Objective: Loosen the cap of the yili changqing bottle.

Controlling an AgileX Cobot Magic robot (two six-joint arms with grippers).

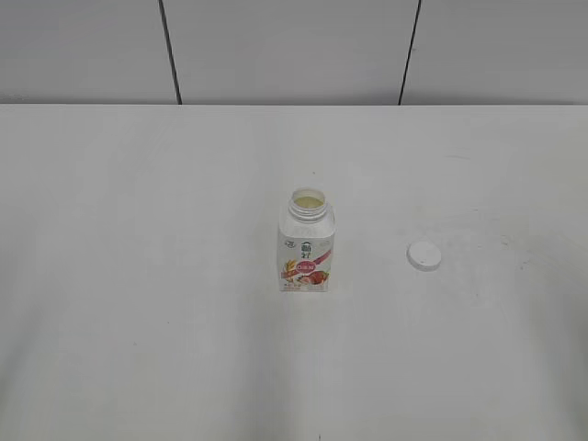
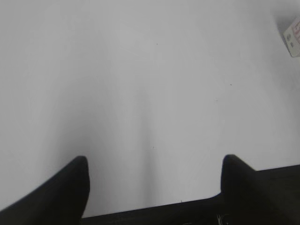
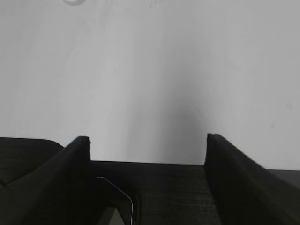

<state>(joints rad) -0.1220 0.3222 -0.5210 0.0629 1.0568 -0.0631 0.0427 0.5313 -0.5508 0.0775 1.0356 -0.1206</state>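
The yili changqing bottle (image 1: 307, 246) stands upright at the middle of the white table, its wide neck open with pale liquid inside. A corner of it shows at the top right of the left wrist view (image 2: 293, 37). The white cap (image 1: 424, 255) lies flat on the table to the bottle's right, apart from it; its edge shows at the top left of the right wrist view (image 3: 75, 2). My left gripper (image 2: 154, 161) is open and empty over bare table. My right gripper (image 3: 147, 138) is open and empty too. Neither gripper shows in the exterior view.
The white table (image 1: 138, 276) runs back to a grey panelled wall (image 1: 276, 46). The table's dark front edge (image 2: 187, 208) shows below both grippers in the wrist views.
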